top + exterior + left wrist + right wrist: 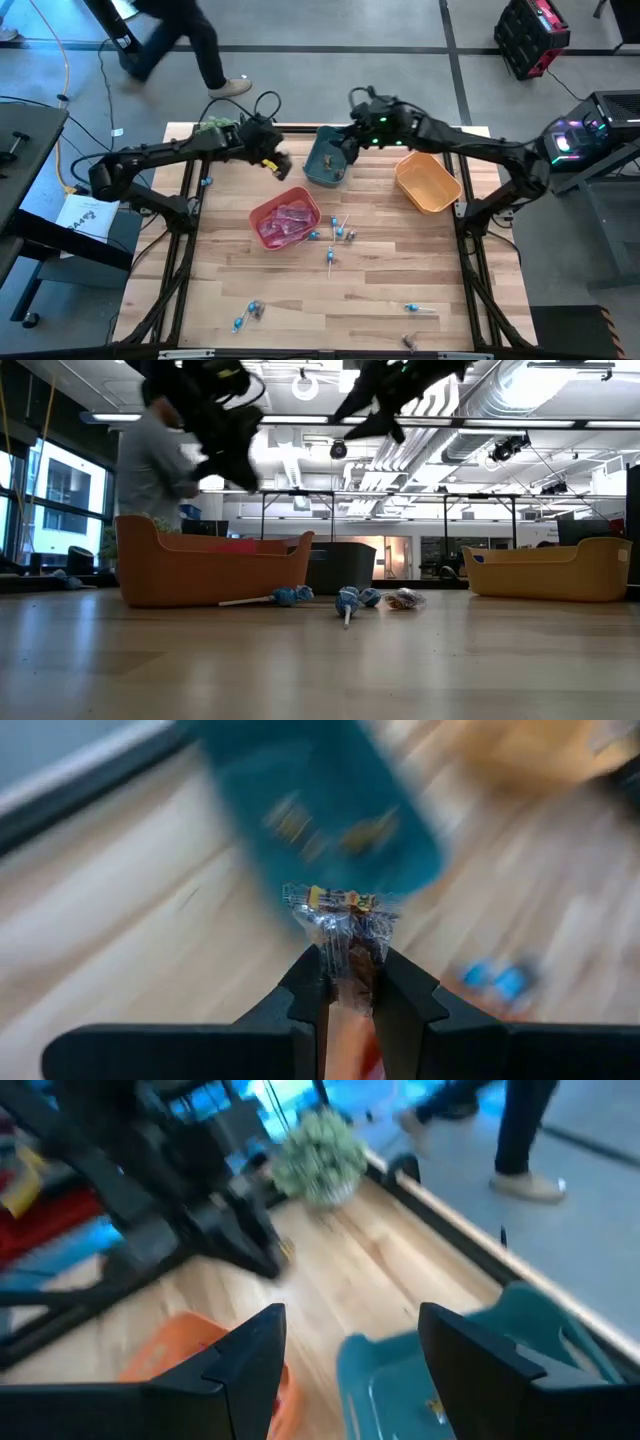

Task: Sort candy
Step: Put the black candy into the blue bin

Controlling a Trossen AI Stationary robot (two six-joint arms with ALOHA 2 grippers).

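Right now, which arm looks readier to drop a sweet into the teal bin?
The left. Its gripper is shut on a clear-wrapped brownish candy beside the teal bin. The right gripper hovers open and empty over that bin.

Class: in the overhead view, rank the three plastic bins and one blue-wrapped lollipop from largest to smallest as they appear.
1-2. Red plastic bin and orange plastic bin: look alike, no ranking.
3. Teal plastic bin: partly hidden by the right gripper, so unsure.
4. Blue-wrapped lollipop.

A person (170, 45) is walking across the grey floor (330, 25) behind the wooden table (300, 290); ceiling lights (300, 380) are shining over exposed ducts (560, 410).
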